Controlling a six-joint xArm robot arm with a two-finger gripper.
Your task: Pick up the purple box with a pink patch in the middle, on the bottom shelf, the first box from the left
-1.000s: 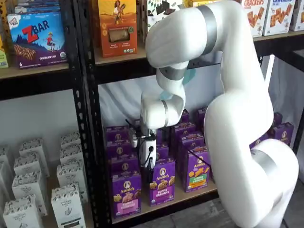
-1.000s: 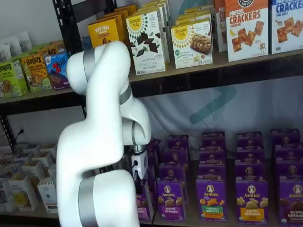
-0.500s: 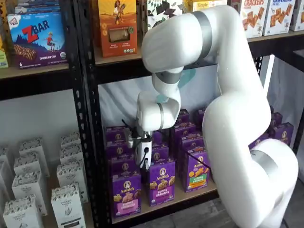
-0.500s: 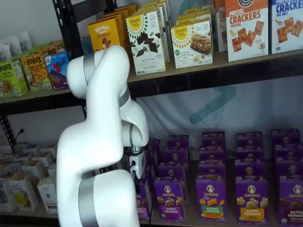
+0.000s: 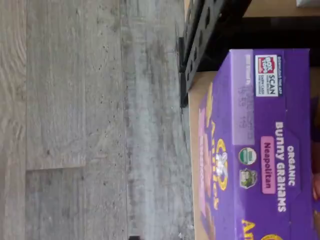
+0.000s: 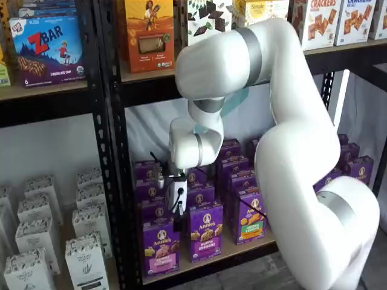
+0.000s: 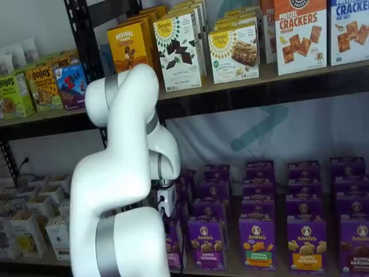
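The purple box (image 6: 160, 246) stands upright at the left end of the bottom shelf (image 6: 213, 260), its pink band facing out. My gripper (image 6: 177, 222) hangs just above and slightly right of it, apart from it, white body over black fingers. It is open with nothing between the fingers. In a shelf view the arm covers most of the purple box (image 7: 174, 247), and the gripper (image 7: 166, 213) shows beside the arm's base. The wrist view looks down on the box's top (image 5: 260, 150), which reads Bunny Grahams Neapolitan, at the corner of the tan board (image 5: 196, 100).
More purple cartons fill the shelf: a Bunny Grahams one (image 6: 205, 232) and one with an orange-and-green patch (image 6: 251, 220) stand to the right. A black perforated upright (image 6: 116, 193) rises close on the left. White cartons (image 6: 84, 260) stand in the left bay. Grey floor (image 5: 90, 120) lies in front.
The arm has swung left, carrying the gripper left from above the second column toward the first box. The boxes have not moved.
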